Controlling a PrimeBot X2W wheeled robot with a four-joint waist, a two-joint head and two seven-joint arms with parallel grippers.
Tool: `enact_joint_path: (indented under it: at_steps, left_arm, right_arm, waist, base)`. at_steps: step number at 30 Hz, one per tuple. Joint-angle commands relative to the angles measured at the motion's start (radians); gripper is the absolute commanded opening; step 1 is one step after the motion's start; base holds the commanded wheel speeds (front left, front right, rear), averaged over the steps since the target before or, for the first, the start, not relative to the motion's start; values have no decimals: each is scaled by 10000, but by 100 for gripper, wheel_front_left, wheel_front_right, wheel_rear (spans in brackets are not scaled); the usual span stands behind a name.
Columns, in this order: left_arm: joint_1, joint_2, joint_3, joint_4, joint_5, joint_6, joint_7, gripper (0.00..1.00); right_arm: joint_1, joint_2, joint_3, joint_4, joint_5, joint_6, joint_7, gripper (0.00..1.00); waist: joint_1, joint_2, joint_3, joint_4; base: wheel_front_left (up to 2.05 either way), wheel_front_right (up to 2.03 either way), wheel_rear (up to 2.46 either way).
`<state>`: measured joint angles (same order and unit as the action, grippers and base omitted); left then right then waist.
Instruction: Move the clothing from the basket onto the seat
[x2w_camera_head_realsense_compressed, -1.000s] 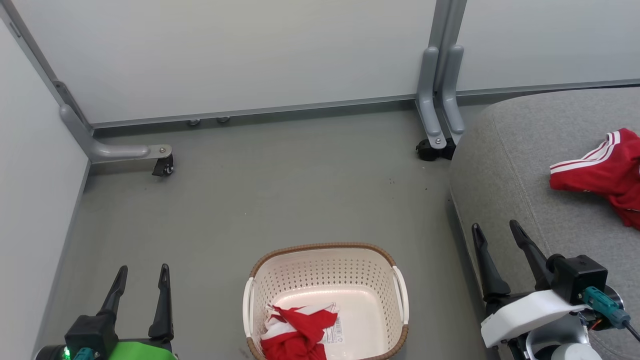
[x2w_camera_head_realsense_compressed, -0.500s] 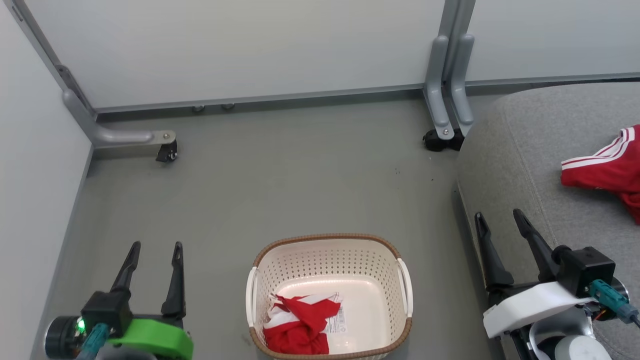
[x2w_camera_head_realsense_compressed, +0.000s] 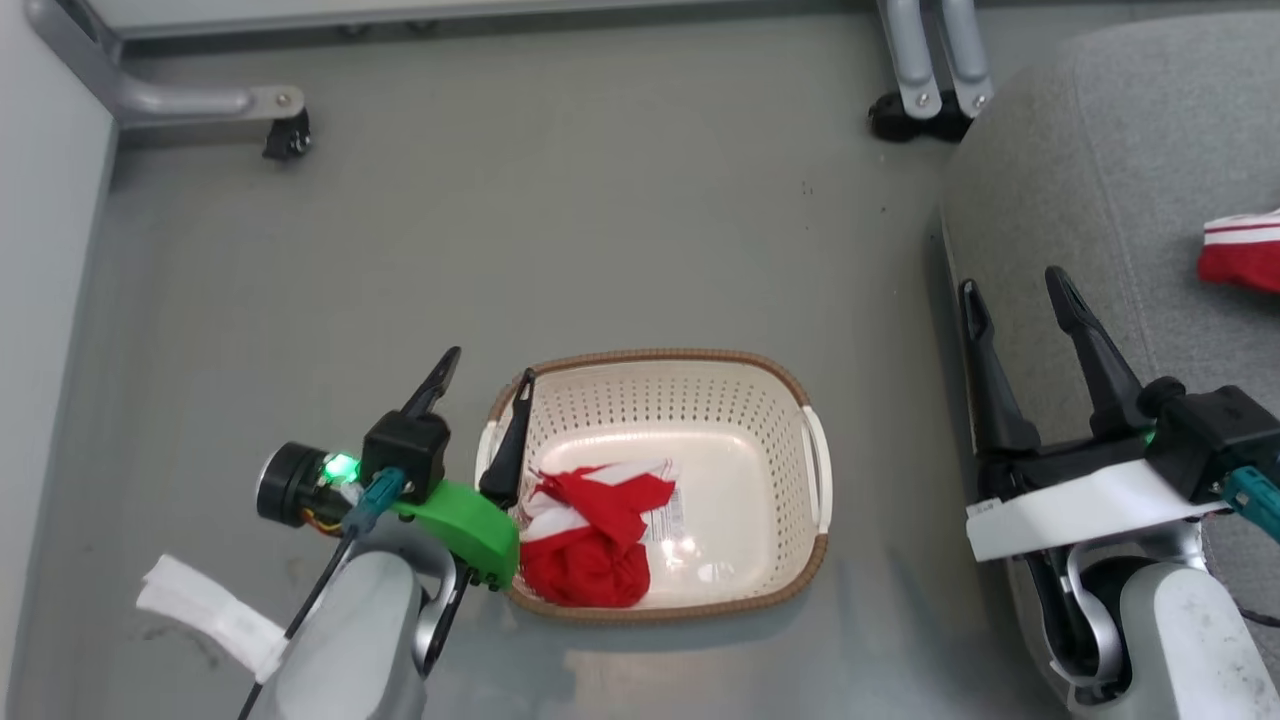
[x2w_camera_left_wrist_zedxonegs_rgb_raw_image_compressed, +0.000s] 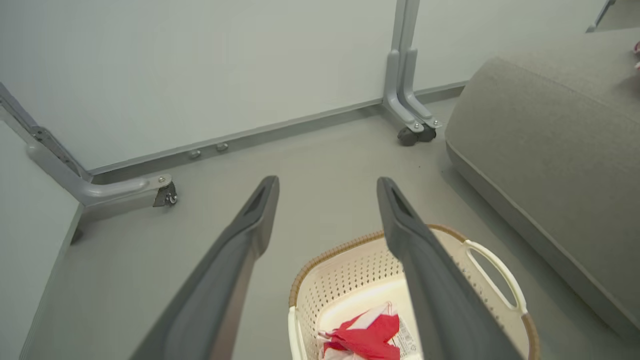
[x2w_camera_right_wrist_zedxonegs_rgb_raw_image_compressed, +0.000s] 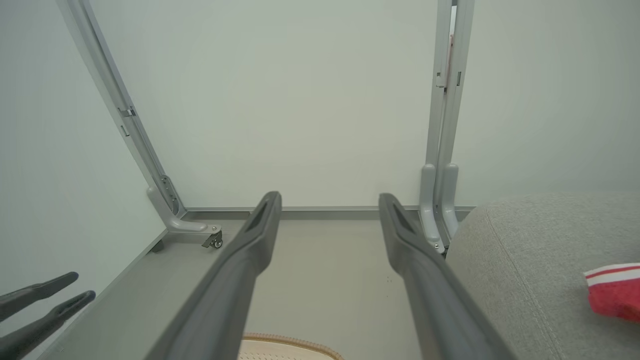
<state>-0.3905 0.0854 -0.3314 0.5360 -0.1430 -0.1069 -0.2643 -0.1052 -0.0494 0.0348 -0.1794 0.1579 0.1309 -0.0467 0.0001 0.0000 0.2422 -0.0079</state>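
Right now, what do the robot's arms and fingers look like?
Each arm ends in two long, dark, tapering fingers. The left arm is grey with a green bracket, a black block, a green light, a teal plug on a dark cable, and white tape. The right arm is pale grey with a white bracket, black block and teal plug.

Smooth grey floor (x2w_camera_head_realsense_compressed: 620, 220), faint specks, soft glare near bottom. Pale partition walls (x2w_camera_right_wrist_zedxonegs_rgb_raw_image_compressed: 300, 100) on grey metal posts (x2w_camera_right_wrist_zedxonegs_rgb_raw_image_compressed: 442, 125). Angled feet (x2w_camera_head_realsense_compressed: 190, 100) end in black castors (x2w_camera_head_realsense_compressed: 285, 140), resting on floor. Even, diffuse light.
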Motion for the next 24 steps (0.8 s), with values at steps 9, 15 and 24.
enact_joint_path:
  at_steps: [9,15,24]
  left_arm:
    - [-2558,-223,-1544,3185,466,-228,302,100]
    - [-3937,-160,-2773,4860,1262,-245,922,100]
    - [-5248,294,-4523,6660,2196,-232,1887,100]
  right_arm:
    - [-1059,-14,65,-252,146,-3,-421,100]
    - [-1519,-10,294,-108,451,-3,-861,100]
    - [-1949,-5,598,562,1081,-3,-1699,100]
  waist:
    - [-1,0,3402,-882]
    - [-1,0,4630,-1482]
    - [-1,0,5836,-2274]
  base:
    - [0,0,0]
    - [0,0,0]
    - [0,0,0]
